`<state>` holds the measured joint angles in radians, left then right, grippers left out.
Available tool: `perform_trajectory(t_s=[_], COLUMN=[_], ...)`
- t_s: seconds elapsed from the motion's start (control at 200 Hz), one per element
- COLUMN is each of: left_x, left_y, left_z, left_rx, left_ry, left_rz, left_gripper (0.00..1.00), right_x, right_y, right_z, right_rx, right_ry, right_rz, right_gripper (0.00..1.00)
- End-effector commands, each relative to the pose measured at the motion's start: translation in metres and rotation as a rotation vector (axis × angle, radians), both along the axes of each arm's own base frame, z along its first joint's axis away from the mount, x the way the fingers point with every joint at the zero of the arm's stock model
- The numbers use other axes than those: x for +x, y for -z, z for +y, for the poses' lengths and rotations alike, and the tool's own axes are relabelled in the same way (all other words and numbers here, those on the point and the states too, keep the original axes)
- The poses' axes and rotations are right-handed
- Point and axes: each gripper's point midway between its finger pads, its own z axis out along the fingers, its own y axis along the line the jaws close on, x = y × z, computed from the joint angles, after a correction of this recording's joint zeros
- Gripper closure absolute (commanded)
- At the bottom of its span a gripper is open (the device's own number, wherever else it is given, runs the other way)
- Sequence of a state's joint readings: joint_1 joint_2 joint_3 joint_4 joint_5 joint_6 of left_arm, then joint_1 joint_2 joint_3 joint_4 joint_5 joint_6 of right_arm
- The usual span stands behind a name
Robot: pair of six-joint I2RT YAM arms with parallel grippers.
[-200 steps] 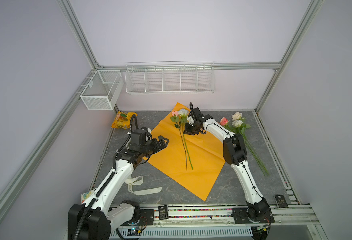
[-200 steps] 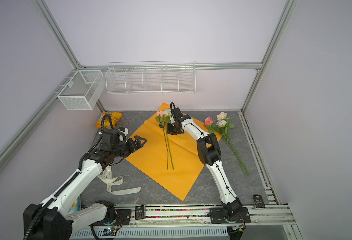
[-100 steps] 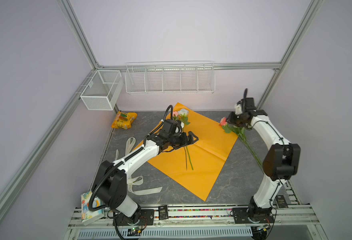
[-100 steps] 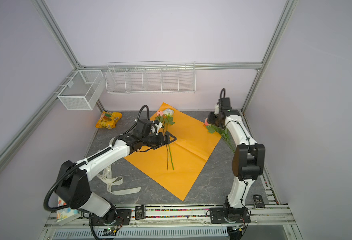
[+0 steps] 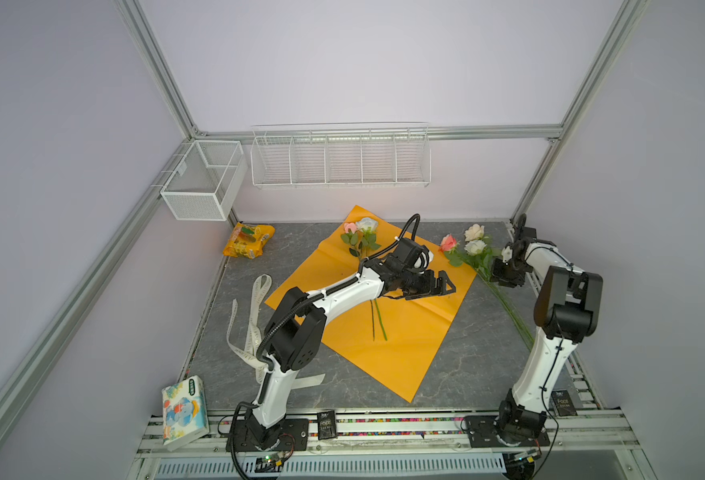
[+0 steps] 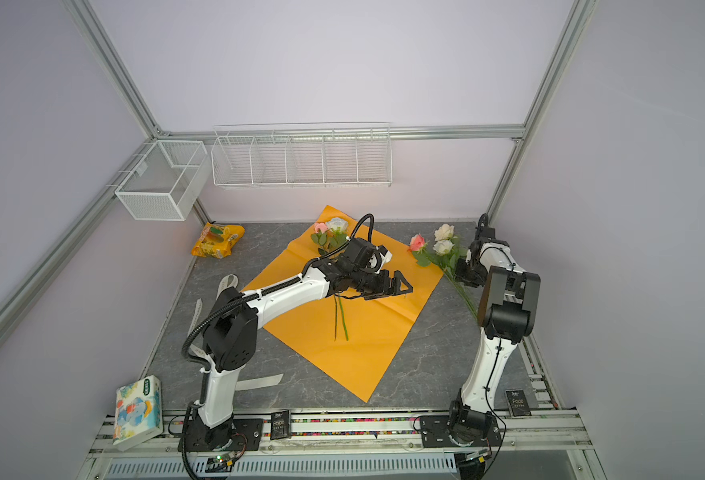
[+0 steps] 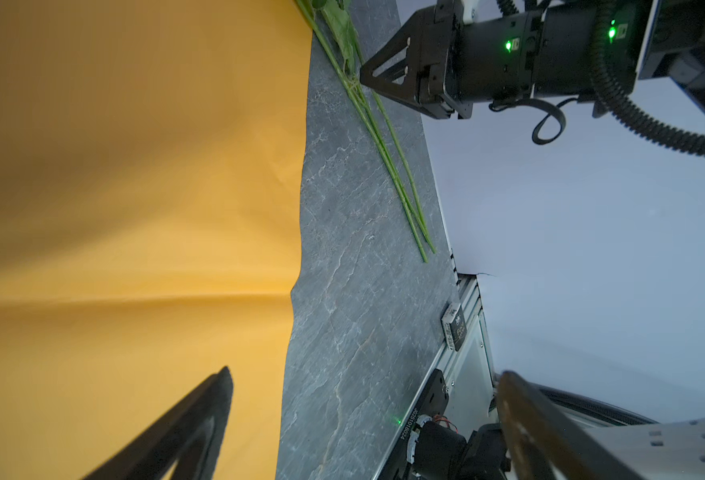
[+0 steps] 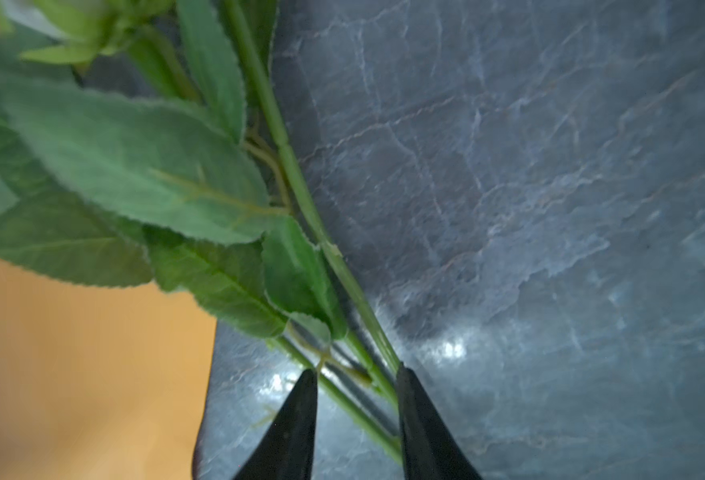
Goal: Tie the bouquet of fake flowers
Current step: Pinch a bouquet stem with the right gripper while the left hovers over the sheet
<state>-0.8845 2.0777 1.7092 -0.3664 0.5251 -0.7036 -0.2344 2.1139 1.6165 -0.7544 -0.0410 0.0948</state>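
Right of the paper (image 5: 404, 340), brackets loose stems (image 8: 334, 257) with right gripper (image 8: 355, 372), grip unclear, to move them over; holds left gripper (image 7: 365, 372) wide open, ready

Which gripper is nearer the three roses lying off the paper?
Right. The right gripper has its jaws either side of the roses' stems; the left gripper hovers over the orange paper.

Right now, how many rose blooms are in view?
5. At the far corner of the orange paper: pink bloom, white bloom. On the bare tabletop to its right: coral bloom, cream bloom, second white bloom. The left arm may hide more.
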Motion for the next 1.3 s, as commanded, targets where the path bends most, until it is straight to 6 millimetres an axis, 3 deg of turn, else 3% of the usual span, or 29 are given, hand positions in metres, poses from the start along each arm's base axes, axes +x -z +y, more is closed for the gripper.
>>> perform_trajectory(t_s=[0.0, 0.125, 0.365, 0.86, 0.995, 1.295], left_x=[0.002, 0.001, 0.001, 0.002, 0.002, 0.002], left_y=[0.002, 0.008, 0.010, 0.009, 0.008, 0.007], left_z=[0.003, 0.003, 0.002, 0.006, 0.007, 0.004], left_rx=[0.023, 0.029, 0.028, 0.034, 0.038, 0.028], left_ry=[0.007, 0.009, 0.014, 0.000, -0.001, 0.003], left_rz=[0.006, 0.020, 0.029, 0.026, 0.025, 0.030], left_gripper=[0.01, 0.00, 0.01, 0.00, 0.00, 0.01], right_x=[0.004, 0.004, 0.002, 0.006, 0.013, 0.005], right_y=[-0.005, 0.007, 0.018, 0.003, -0.021, 0.006], right_z=[-0.020, -0.024, -0.013, -0.004, -0.007, -0.017], right_rx=[-0.124, -0.140, -0.076, -0.038, -0.071, -0.068], right_ry=[-0.072, -0.100, -0.141, -0.139, -0.128, -0.136], right_rz=[0.025, 0.069, 0.092, 0.037, -0.069, 0.054], right_gripper=[0.64, 0.65, 0.65, 0.64, 0.63, 0.67])
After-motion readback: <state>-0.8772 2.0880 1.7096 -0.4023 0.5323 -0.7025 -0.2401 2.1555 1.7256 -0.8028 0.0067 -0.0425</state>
